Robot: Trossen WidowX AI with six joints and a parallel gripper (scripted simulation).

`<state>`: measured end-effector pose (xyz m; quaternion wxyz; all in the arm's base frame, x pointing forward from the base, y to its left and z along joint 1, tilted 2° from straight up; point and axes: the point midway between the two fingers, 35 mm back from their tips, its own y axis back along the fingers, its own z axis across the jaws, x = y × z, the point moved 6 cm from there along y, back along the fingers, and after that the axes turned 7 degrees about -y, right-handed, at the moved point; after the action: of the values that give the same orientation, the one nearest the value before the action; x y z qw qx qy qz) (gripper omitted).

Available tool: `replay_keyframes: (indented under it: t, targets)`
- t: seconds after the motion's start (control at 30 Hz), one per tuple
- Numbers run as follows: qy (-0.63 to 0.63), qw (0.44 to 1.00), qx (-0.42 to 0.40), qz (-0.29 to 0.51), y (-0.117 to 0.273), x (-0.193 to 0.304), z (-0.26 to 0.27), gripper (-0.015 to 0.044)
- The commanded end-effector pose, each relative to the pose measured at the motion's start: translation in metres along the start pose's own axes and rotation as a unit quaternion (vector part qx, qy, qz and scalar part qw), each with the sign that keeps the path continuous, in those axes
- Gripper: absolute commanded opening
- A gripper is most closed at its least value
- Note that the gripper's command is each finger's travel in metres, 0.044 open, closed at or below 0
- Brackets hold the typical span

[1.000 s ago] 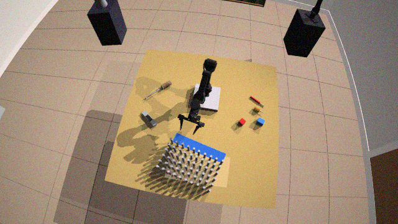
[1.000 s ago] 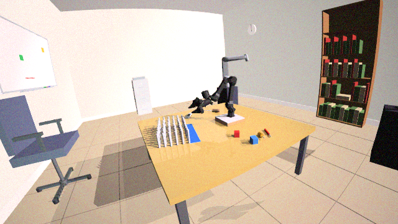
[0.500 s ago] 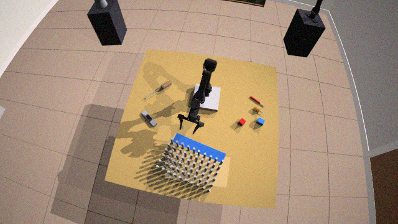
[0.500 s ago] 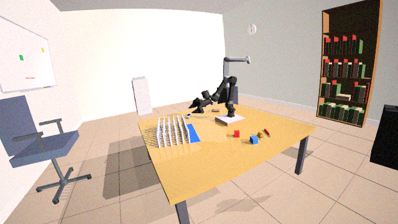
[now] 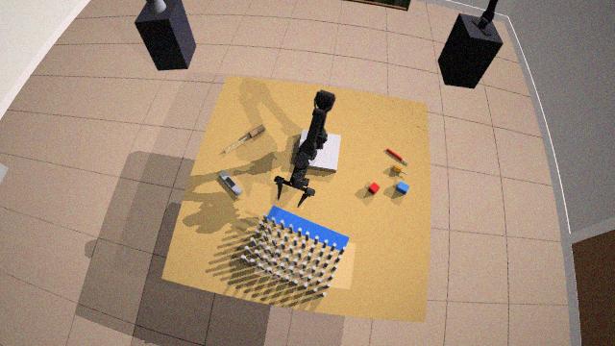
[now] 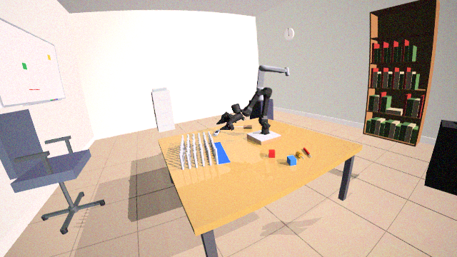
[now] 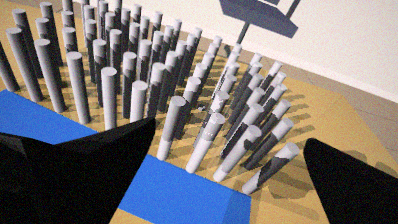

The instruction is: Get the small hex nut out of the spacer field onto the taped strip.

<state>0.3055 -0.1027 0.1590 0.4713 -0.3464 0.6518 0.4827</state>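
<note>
Claw (image 5: 288, 203) (image 6: 217, 126) (image 7: 229, 135) wide, nothing held, above table near blue strip (image 5: 307, 227) (image 6: 222, 153) (image 7: 170, 187). Pegs (image 5: 307, 235) (image 6: 195, 153) (image 7: 79, 90) upright along strip's far side from arm base. Nut: small speck among pegs beyond strip, too small to confirm.

The strip (image 5: 307, 228) (image 6: 221, 153) (image 7: 175, 187) is plain bright blue — the spacers (image 5: 300, 259) (image 6: 202, 153) (image 7: 108, 97) pale grey, patched with dark shadow. One cube (image 5: 374, 188) (image 6: 271, 153) is red, another block (image 5: 403, 187) (image 6: 291, 160) blue — both on a yellow-tan tabletop (image 5: 384, 269) (image 6: 257, 182) (image 7: 325, 110).
</note>
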Motion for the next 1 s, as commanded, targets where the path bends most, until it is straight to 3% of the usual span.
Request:
replay_keyframes:
  t: [0.0,0.17,0.43,0.97]
  targets:
    - [0.007,0.999,0.027,0.025,-0.004,0.003,-0.022,0.044]
    - [0.022,0.987,0.102,0.119,-0.001,0.016,-0.099,0.044]
    - [-0.008,0.956,0.167,0.24,0.038,0.04,-0.199,0.044]
    - [-0.17,0.884,0.211,0.382,0.195,0.088,-0.311,0.044]
